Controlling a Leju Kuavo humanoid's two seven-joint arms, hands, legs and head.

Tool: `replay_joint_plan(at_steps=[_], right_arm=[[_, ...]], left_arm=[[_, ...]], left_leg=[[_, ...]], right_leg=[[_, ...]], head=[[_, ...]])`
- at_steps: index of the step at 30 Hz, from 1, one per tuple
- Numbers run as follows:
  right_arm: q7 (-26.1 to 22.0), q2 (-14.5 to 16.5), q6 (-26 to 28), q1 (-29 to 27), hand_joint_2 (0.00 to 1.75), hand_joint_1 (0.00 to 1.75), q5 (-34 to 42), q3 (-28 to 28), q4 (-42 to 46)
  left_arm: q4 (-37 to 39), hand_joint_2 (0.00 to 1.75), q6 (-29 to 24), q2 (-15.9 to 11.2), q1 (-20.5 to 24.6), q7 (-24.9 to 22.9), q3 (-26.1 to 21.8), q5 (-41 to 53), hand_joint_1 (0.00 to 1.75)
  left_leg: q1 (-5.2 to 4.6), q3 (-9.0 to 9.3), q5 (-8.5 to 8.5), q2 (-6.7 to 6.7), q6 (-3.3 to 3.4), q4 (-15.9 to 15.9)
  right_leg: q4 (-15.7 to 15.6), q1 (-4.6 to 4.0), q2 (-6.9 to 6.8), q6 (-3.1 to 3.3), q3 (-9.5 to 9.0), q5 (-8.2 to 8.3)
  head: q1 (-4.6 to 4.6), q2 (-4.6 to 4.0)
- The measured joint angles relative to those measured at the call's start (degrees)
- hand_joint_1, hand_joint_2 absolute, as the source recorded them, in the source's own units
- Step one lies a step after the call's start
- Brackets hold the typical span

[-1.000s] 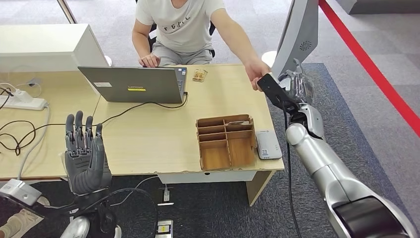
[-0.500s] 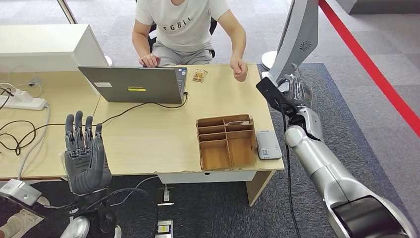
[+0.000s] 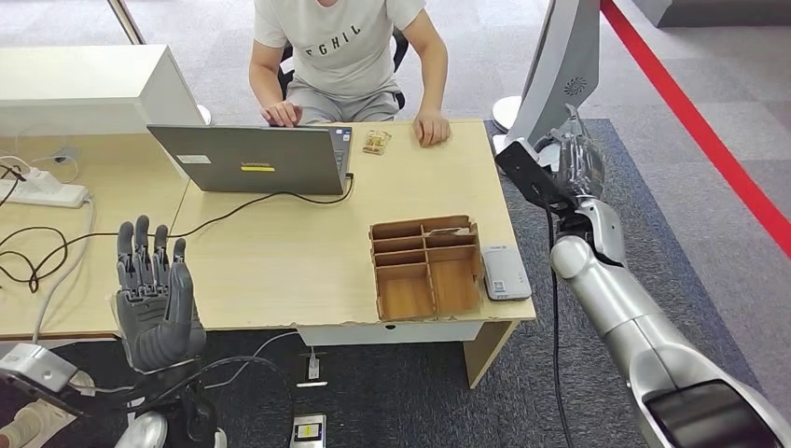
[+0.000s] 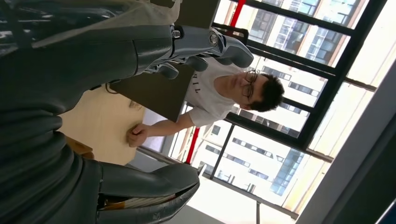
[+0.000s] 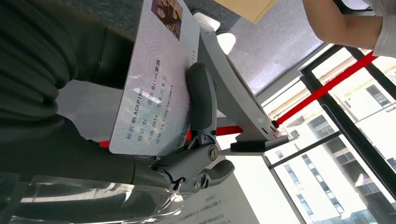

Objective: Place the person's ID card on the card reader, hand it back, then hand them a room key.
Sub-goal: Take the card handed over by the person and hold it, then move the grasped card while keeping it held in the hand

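Note:
My right hand (image 3: 571, 166) is raised beyond the table's right edge and grips the ID card (image 5: 154, 79), a pale card with a small photo and printed text. A finger (image 5: 201, 100) presses on the card's face. The white card reader (image 3: 505, 272) lies flat at the table's front right corner, below and to the left of that hand. My left hand (image 3: 154, 291) stands upright and open, holding nothing, in front of the table's near edge; its spread fingers (image 4: 196, 44) are apart. The person (image 3: 340, 47) sits at the far side, one fist (image 3: 432, 128) resting on the table.
A wooden compartment box (image 3: 425, 266) sits just left of the reader. An open laptop (image 3: 252, 159) with a cable stands at the back, a small wooden item (image 3: 376, 142) beside it. A grey monitor stand (image 3: 560, 65) rises behind my right hand. A power strip (image 3: 42, 191) lies far left.
The person's hand drew back from my right hand to the table's far edge. My right hand shifted slightly right. My left hand sank a little.

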State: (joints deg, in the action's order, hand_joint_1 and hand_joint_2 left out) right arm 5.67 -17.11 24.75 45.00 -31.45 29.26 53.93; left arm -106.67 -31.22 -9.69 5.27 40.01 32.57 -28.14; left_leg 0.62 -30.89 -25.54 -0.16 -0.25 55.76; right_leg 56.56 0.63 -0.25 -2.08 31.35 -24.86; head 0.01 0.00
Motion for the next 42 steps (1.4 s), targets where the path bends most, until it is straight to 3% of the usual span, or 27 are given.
replay_joint_plan(at_steps=[10,18,32,42], right_arm=[[-0.3,-6.5,5.0,-11.1,1.75,1.75,2.0,-2.5,13.9],[-0.3,-9.3,7.7,-17.3,1.75,1.75,1.0,-3.1,18.3],[-1.8,-9.1,7.4,-19.2,1.75,1.75,-3.7,-2.2,17.4],[-2.5,-7.9,6.7,-19.7,1.75,1.75,-9.0,-0.9,14.0]], left_arm=[[-1.2,1.75,-3.3,-0.3,-1.6,0.1,-1.4,0.1,0.0],[-2.5,1.75,-4.2,-0.6,-2.3,0.1,-2.3,0.3,0.0],[-2.9,1.75,-2.2,-0.3,-3.3,0.1,-3.6,2.0,0.0],[-2.8,1.75,0.5,1.4,-4.4,0.1,-4.5,3.5,0.0]], left_leg=[[0.0,-0.01,-0.01,-0.02,0.0,0.0],[0.0,0.0,0.0,-0.02,0.0,0.0],[0.01,-0.01,0.0,-0.02,0.0,0.0],[0.0,-0.01,0.0,-0.01,0.0,0.0]], right_leg=[[0.0,0.0,0.0,0.0,0.0,0.0],[0.0,0.0,0.0,0.0,-0.02,0.0],[0.0,0.0,0.0,0.0,-0.01,-0.01],[0.0,0.0,0.0,0.0,-0.01,0.0]], head=[[0.0,0.0],[-0.01,0.0],[-0.01,0.0],[-0.01,0.0]])
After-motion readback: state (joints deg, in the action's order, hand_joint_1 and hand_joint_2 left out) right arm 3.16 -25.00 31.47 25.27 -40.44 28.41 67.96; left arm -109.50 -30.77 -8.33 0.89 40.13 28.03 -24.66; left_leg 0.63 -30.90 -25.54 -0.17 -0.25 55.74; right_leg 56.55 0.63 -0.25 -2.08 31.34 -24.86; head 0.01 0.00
